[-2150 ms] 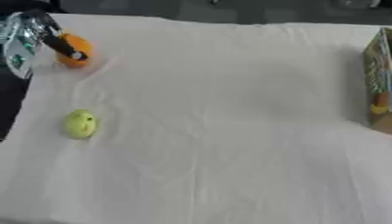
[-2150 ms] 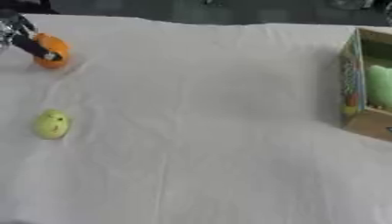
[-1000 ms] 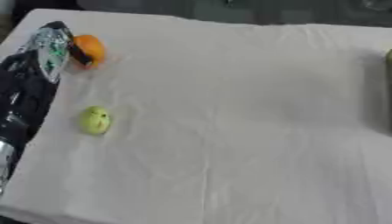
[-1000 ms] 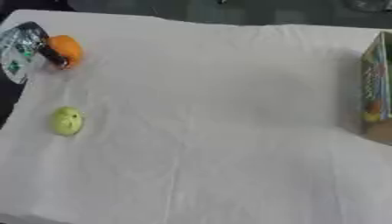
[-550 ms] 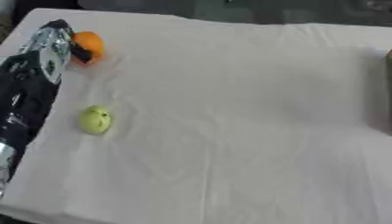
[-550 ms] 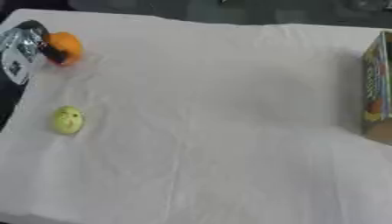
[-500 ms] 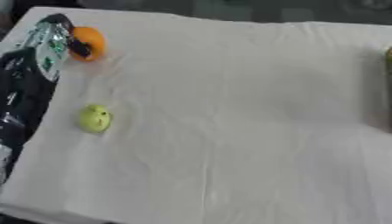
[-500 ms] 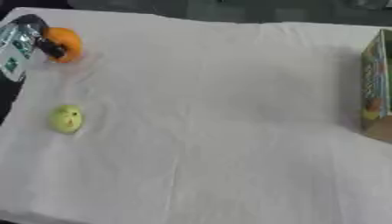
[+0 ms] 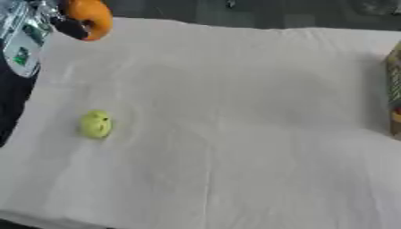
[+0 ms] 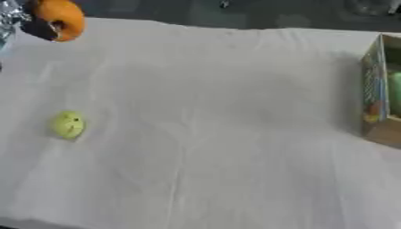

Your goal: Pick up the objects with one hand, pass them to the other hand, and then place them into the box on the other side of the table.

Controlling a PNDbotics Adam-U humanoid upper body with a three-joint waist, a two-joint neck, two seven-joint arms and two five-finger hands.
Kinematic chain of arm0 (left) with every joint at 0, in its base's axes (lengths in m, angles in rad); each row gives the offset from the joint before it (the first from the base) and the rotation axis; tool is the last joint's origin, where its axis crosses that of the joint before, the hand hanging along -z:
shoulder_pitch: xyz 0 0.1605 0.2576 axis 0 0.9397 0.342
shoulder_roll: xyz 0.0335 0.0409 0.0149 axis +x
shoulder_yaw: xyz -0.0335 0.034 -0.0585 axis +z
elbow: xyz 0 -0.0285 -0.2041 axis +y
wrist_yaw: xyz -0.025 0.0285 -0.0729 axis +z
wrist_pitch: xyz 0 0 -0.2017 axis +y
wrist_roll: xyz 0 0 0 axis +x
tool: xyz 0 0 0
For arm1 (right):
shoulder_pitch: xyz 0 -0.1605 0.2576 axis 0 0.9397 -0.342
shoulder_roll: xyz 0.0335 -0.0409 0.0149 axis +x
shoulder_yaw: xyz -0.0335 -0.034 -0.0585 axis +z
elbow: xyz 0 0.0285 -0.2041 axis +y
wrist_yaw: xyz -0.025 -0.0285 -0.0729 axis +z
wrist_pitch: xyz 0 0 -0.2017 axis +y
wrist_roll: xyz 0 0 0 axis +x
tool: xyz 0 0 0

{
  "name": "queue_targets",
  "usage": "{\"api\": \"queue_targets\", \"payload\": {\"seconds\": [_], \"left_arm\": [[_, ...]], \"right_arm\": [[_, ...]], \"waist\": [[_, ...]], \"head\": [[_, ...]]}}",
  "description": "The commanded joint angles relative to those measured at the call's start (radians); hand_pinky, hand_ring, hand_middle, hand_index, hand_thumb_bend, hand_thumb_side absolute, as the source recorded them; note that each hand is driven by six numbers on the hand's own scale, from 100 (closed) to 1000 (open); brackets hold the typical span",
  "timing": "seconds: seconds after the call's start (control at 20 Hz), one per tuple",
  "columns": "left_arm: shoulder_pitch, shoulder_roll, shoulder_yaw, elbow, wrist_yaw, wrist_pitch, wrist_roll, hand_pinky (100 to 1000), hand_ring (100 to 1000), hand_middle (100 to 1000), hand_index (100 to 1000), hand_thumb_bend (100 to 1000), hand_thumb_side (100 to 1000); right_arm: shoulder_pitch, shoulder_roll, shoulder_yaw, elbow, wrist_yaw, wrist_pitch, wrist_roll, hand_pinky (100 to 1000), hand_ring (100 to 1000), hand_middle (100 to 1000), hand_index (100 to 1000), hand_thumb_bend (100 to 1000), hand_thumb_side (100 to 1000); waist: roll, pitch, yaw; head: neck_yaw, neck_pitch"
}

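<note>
While the left eye view looks down on a table under a creased white cloth (image 9: 235, 134), the robot's left hand (image 9: 55, 18), black w/ silver parts, sits at the top left corner w/ its dark fingers (image 9: 72, 27) curled round a round orange fruit-like object (image 9: 90, 18). That object is up near the far left corner of the cloth; it is lifted clear of the cloth. A small round yellow-green fruit-like object (image 9: 95, 124) lies on the cloth at the left side, well apart from the hand & nearer the viewer. At the right edge only a dark sliver of a cardboard box w/ printed coloured sides (image 9: 394, 94) shows. The left arm runs down the left edge as a dark shape w/ a silver panel bearing a green mark. Right hand: shows nowhere in this view.

Right eye view, same moment: the orange object sits at the very top left w/ dark fingers wrapped over its lower left side; little else of the hand shows. The yellow-green object lies on the left of the cloth, alone, w/ a small dark mark on its skin. The box shows better here: it stands on the right side of the table, well apart from both round objects, w/ its open inside facing the viewer, a pale green thing (image 10: 394, 96) inside, and the near wall brown. Right hand is out of this view too.
</note>
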Motion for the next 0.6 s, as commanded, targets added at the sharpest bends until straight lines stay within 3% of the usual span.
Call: {"api": "queue_targets", "payload": {"seconds": [0.05, 0.35, 0.6], "left_arm": [[0.011, 0.060, -0.016, -0.144, 0.070, -0.001, 0.000, 645, 667, 576, 528, 100, 100], [0.110, 0.066, -0.049, -0.367, 0.185, -0.002, 0.039, 631, 648, 561, 524, 100, 100], [0.197, 0.007, -0.072, -0.504, 0.222, -0.011, 0.140, 620, 631, 549, 522, 100, 100]], "right_arm": [[-0.010, -0.040, -0.015, -0.026, -0.008, 0.000, -0.005, 1000, 1000, 828, 983, 100, 465], [-0.013, -0.045, -0.017, -0.041, -0.020, -0.005, -0.008, 1000, 1000, 829, 982, 100, 451], [-0.020, -0.051, -0.007, -0.074, -0.023, -0.011, 0.003, 1000, 1000, 828, 978, 100, 431]], "waist": [[0.002, -0.033, 0.003], [-0.002, -0.039, 0.006], [-0.006, -0.041, 0.011]], "head": [[-0.020, -0.011], [-0.053, -0.031], [-0.058, -0.040]]}}
